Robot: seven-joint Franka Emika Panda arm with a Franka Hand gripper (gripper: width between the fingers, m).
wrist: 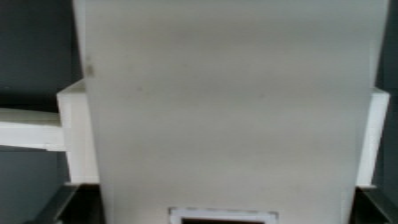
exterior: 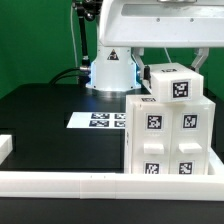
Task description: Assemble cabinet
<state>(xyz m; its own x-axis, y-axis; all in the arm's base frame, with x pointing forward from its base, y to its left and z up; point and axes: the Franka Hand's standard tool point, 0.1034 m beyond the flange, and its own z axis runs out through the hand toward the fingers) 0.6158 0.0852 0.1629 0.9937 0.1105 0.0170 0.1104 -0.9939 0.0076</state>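
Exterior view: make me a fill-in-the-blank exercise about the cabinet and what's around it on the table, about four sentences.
1. In the exterior view the cabinet stands toward the view's ____ side.
2. The table under it is ____ in colour.
3. The marker board lies ____ on the table, to the view's left of the cabinet.
4. The long low rail in front of the cabinet is ____ in colour.

Missing words: right; black; flat; white.
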